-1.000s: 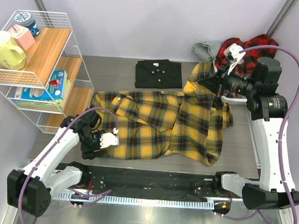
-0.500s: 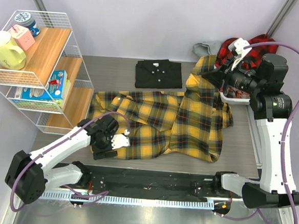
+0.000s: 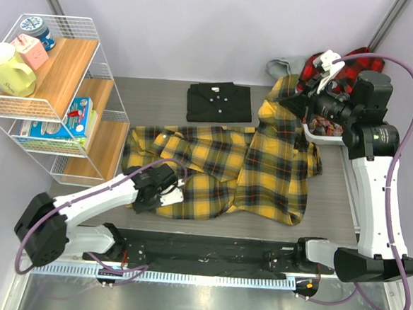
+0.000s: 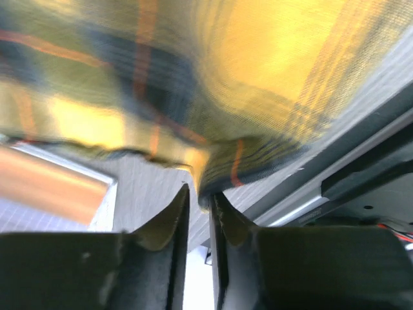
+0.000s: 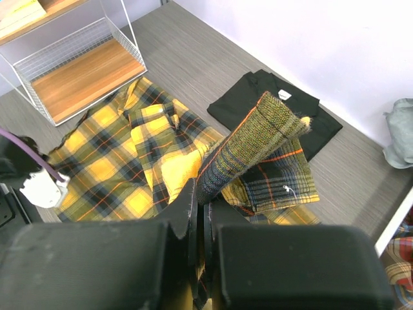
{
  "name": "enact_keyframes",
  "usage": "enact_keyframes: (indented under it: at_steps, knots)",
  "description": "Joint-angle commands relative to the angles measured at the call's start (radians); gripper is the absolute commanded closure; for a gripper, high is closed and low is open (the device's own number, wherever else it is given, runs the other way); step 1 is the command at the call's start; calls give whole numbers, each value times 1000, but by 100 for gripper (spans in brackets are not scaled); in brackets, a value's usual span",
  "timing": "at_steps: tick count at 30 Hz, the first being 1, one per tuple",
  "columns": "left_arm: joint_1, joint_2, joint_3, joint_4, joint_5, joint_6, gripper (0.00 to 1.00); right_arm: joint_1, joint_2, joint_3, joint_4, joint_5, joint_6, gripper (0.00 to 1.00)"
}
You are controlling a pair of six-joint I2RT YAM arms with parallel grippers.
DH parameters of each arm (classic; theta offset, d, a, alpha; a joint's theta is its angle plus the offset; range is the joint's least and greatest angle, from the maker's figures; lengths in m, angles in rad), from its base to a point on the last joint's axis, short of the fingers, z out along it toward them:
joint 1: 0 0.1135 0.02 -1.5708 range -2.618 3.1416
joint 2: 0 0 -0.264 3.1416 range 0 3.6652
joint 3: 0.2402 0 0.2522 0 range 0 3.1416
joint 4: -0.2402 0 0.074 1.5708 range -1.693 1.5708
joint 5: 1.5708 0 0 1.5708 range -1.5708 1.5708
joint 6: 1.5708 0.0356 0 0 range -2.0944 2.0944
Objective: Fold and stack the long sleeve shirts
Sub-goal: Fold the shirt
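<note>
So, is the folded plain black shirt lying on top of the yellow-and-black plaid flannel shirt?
No, the folded plain black shirt lies directly on the grey table, behind the yellow-and-black plaid flannel shirt.

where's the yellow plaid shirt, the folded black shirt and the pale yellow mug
yellow-and-black plaid flannel shirt (image 3: 212,177), top external view, middle of its spread body
folded plain black shirt (image 3: 219,103), top external view, centre of its front
pale yellow mug (image 3: 7,70), top external view, its side wall
</note>
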Motion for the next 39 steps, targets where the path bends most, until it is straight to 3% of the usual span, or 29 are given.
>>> enact_keyframes:
  at_steps: [1,2,24,35,39]
  knots:
    - [0,-93,86,-30,-69,-21,96,-5,-46,40,47,22,-26,99]
    - [0,-93,94,-52,-64,-8,100,-5,-53,40,46,23,-27,99]
    - [5,-266,192,-344,138,207,100,-5,-265,169,-17,-55,-20,99]
    - [6,-196,281,-326,112,312,100,-7,-169,212,-16,-7,-151,99]
    - [54,-142,293,-278,94,364,100,-7,-100,230,23,-6,-192,99]
